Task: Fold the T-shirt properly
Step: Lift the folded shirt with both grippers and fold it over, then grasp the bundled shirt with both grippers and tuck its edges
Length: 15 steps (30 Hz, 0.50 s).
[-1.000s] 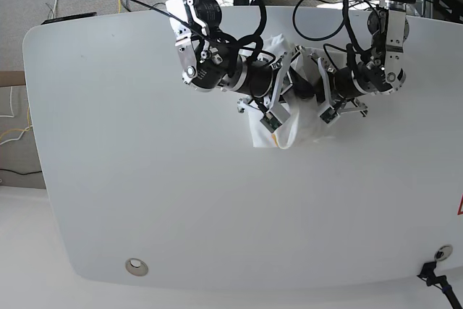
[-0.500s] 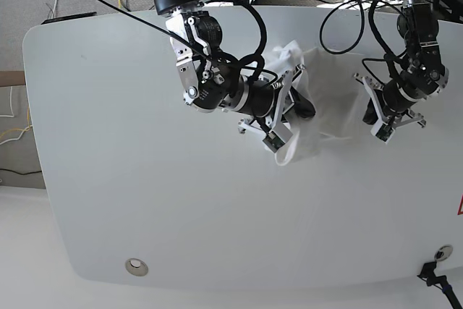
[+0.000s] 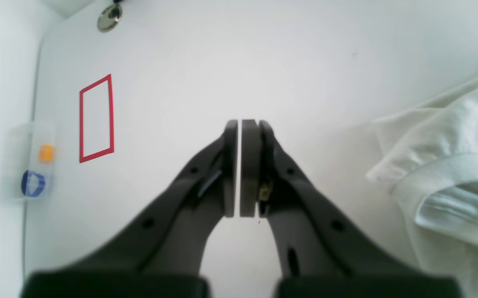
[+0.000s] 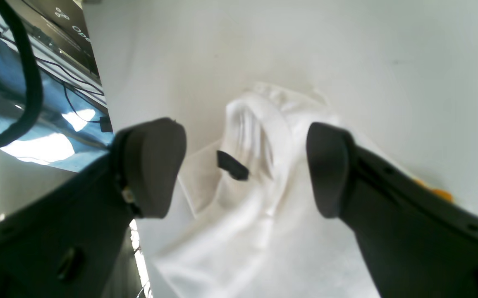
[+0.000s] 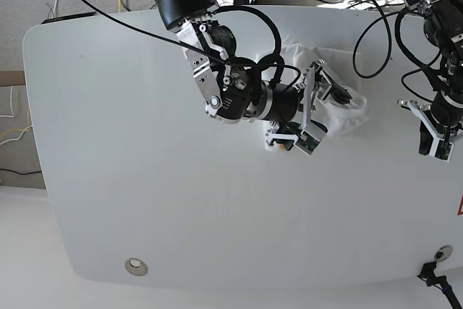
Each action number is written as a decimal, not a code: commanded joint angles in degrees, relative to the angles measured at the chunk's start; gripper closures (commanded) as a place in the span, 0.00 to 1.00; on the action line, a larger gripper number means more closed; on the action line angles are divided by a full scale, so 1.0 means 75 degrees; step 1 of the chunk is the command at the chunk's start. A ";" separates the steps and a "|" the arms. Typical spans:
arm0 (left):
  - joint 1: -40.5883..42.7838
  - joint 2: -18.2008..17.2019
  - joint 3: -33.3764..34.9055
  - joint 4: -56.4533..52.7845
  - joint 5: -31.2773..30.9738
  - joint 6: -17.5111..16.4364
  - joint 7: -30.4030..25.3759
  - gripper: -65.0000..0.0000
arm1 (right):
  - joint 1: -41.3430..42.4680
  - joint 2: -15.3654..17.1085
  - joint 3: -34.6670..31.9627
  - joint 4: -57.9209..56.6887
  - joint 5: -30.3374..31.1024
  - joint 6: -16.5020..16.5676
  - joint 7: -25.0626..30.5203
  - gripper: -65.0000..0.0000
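The T-shirt lies as a crumpled white bundle on the table's back half, just right of centre. My right gripper hovers over it, open, with nothing between its fingers. In the right wrist view the T-shirt shows in the gap of the right gripper, with a small black tag and a yellow-orange spot at its right edge. My left gripper is shut and empty, well to the right of the cloth. The left wrist view has the left gripper over bare table and the T-shirt at the right edge.
The white table has a metal grommet near its front edge. A red tape rectangle marks the surface beyond the left gripper, beside a clear plastic piece. Cables hang along the table's back edge.
My right gripper has opened and let go of the T-shirt after shifting slightly right. The left arm has drawn away to the right, still shut. The cloth has dropped into a heap.
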 commanded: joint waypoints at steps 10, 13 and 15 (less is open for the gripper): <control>0.0070 0.0534 0.1634 0.0441 -0.0112 0.0019 -0.0140 1.00 | 0.0490 0.1279 0.0902 0.0145 0.0041 0.0040 0.0176 0.36; 0.0351 0.0933 0.2161 0.0465 -0.0112 0.0019 -0.0140 1.00 | 0.0490 0.1584 0.1008 0.0145 0.0041 0.0040 0.0176 0.44; 0.0562 0.1038 0.2314 0.0465 -0.0112 0.0019 -0.0140 1.00 | 0.0490 0.1584 0.0984 0.0133 0.0029 0.0040 0.0176 0.50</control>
